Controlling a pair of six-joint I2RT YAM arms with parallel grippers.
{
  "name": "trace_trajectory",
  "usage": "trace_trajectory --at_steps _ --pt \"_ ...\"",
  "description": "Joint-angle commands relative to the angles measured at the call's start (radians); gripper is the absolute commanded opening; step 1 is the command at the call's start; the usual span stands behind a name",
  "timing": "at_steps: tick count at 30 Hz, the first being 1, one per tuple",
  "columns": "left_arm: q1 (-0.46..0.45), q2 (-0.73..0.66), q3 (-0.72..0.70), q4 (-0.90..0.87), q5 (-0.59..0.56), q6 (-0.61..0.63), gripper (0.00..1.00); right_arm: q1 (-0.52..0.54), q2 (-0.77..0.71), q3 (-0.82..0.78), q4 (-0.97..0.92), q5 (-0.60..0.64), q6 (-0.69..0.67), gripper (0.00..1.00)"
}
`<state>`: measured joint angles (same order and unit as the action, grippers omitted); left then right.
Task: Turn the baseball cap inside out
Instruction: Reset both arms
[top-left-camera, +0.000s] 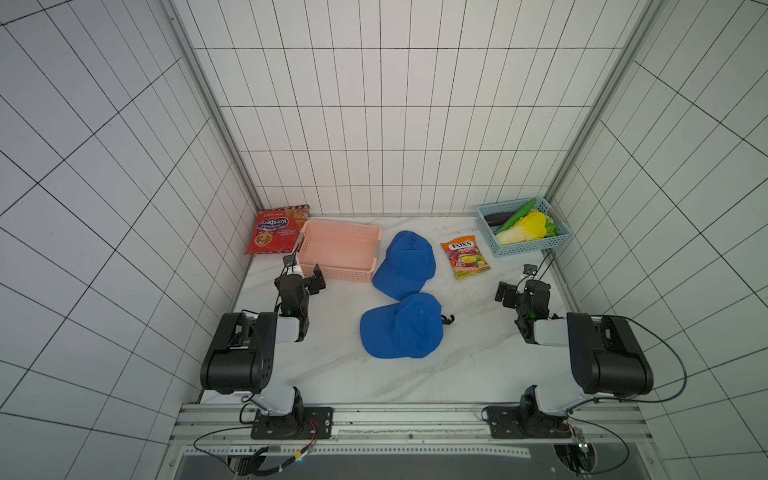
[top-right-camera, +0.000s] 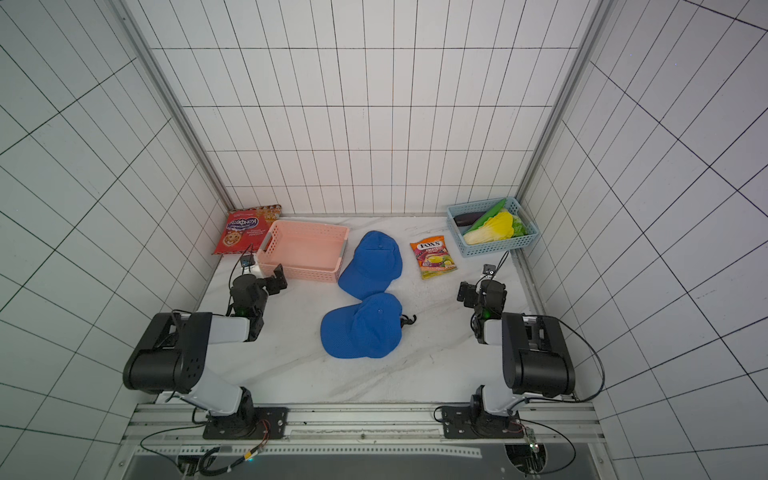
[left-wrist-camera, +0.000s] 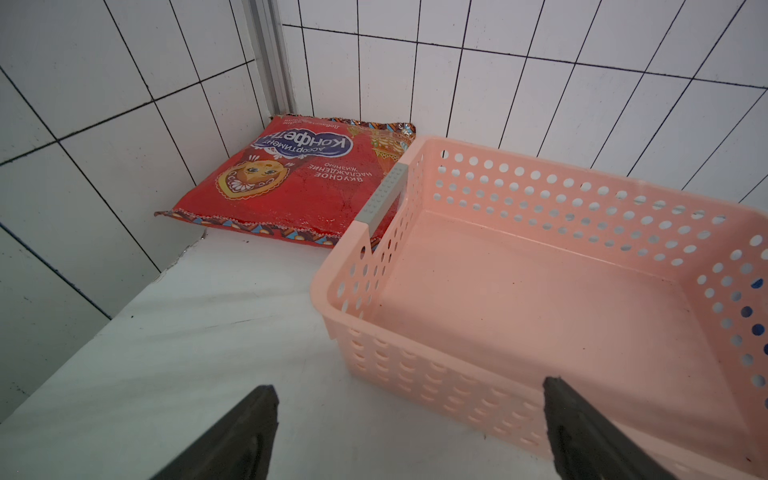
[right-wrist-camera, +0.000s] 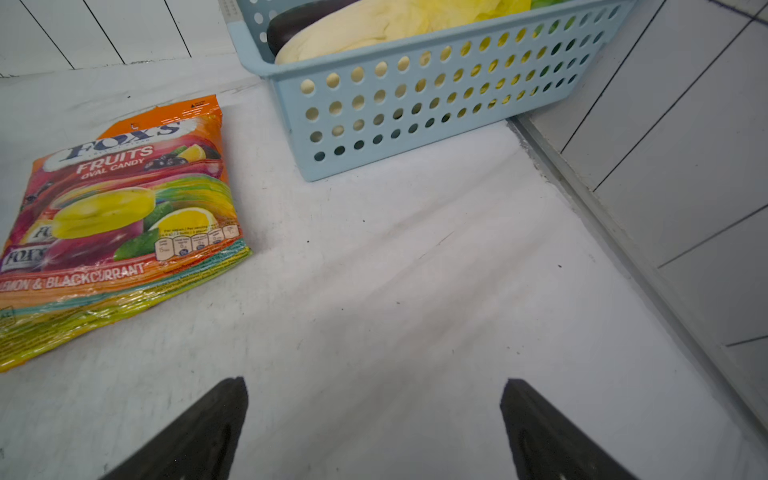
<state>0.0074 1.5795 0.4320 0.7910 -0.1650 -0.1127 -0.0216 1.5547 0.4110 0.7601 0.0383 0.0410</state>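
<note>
My left gripper (left-wrist-camera: 409, 386) and right gripper (right-wrist-camera: 374, 382) both gape wide, empty. Mid-frame in both top views, upper cap (top-left-camera: 405, 264) seemingly touches lower cap (top-left-camera: 401, 328).

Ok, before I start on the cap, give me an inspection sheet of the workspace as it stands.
Surface: white marbled table; no spills seen.
Job's things: two blue caps, far cap and near cap, crowns up, one behind the other, neither gripped.
Clutter: empty pink basket; red sweets bag in the far corner; Fox's candy bag; blue basket holding vegetables.
Grippers: left gripper and right gripper both open, empty, clear of the caps.
Cables: black cable loops behind the right arm; wiring under the front rail; none across the caps.
Surroundings: white tiled walls on three sides.
</note>
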Motion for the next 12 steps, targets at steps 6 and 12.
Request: trace_trajectory --at_steps 6,12 --pt "0.010 -0.011 0.039 -0.056 0.010 0.006 0.98 -0.015 -0.010 0.037 0.014 -0.059 -0.018 0.99" --pt "0.003 -0.020 0.025 -0.037 -0.002 0.011 0.98 -0.013 -0.014 0.025 0.040 -0.058 -0.018 0.99"
